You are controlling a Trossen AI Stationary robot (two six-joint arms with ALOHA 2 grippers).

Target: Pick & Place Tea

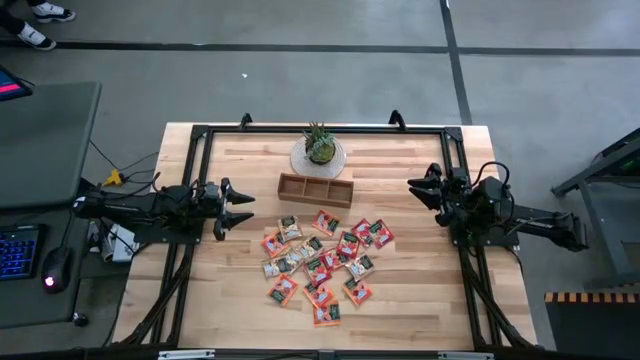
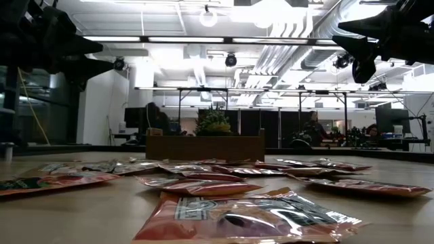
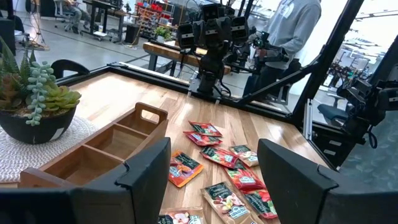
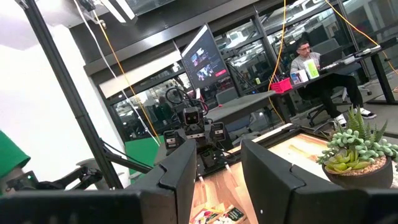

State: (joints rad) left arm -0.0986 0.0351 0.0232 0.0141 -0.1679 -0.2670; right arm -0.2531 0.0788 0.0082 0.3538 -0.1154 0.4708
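Several tea sachets, mostly red-orange, lie flat and scattered on the middle of the wooden table; they also show in the left wrist view and close up in the low view. My left gripper hovers open at the table's left side, pointing level toward the sachets, nothing between its fingers. My right gripper hovers at the right side, tipped slightly up, its fingers apart with nothing between them.
A brown wooden three-compartment tray stands just beyond the sachets, and a potted succulent on a round mat behind it. A black frame borders the table. People show in the room beyond.
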